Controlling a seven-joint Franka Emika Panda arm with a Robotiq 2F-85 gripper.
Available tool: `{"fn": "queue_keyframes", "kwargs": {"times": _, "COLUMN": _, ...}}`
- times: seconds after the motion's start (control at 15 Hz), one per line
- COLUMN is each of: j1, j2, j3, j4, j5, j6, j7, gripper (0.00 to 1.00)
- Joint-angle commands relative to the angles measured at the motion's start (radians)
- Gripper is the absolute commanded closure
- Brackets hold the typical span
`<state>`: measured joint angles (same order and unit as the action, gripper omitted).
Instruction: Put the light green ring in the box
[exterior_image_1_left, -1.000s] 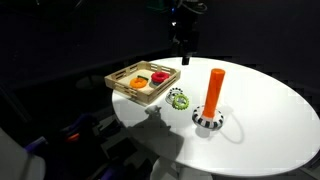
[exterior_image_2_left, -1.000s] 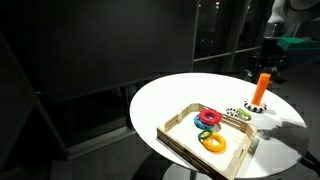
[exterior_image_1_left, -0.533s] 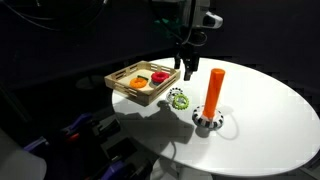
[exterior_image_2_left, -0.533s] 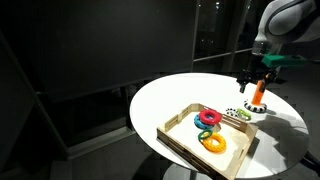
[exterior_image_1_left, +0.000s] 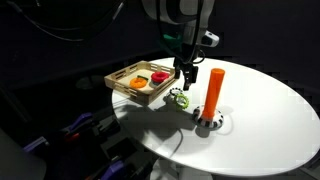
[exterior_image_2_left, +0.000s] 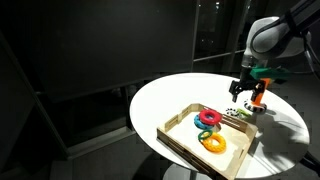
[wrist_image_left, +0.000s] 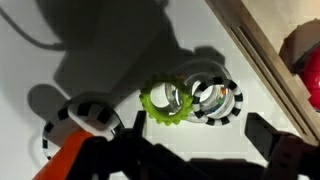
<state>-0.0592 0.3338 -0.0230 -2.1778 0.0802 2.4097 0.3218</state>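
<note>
**A:** Entry one, the fingers?

**B:** The fingers (exterior_image_1_left: 186, 85) are hanging well above the bench (exterior_image_1_left: 270, 110). They are standing wide apart and gripping nothing.

**A:** Entry two, the light green ring?

**B:** The light green ring (wrist_image_left: 163, 103) is lying flat on the bench, outside the box (exterior_image_1_left: 124, 91) and below the fingers. In the wrist view it is sitting at 9 o'clock of a black-and-white ring (wrist_image_left: 233, 100). It is touching that ring or overlapping its edge; I cannot tell which.

**A:** Entry three, the neighbours?

**B:** An orange post (exterior_image_1_left: 214, 88) is standing upright on a checkered base. It is showing at 7 o'clock of the light green ring in the wrist view, near it but apart. The box rim is running past at 2 o'clock in that same view.

**A:** Entry four, the box contents?

**B:** A red ring (exterior_image_1_left: 160, 74) and a yellow ring (exterior_image_2_left: 213, 143) are resting inside the box. Other coloured rings are lying beside them, too small to list with certainty.
</note>
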Motion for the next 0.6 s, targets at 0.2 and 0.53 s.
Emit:
{"fn": "queue_keyframes", "kwargs": {"times": 0.2, "j1": 0.033, "j2": 0.108, "j3": -0.019, "j4": 0.081, "j5": 0.018, "j6": 0.000, "j7": 0.003, "gripper": 0.00}}
{"fn": "queue_keyframes", "kwargs": {"times": 0.53, "j1": 0.035, "j2": 0.146, "j3": -0.021, "j4": 0.098, "j5": 0.028, "j6": -0.002, "j7": 0.004, "gripper": 0.00}}
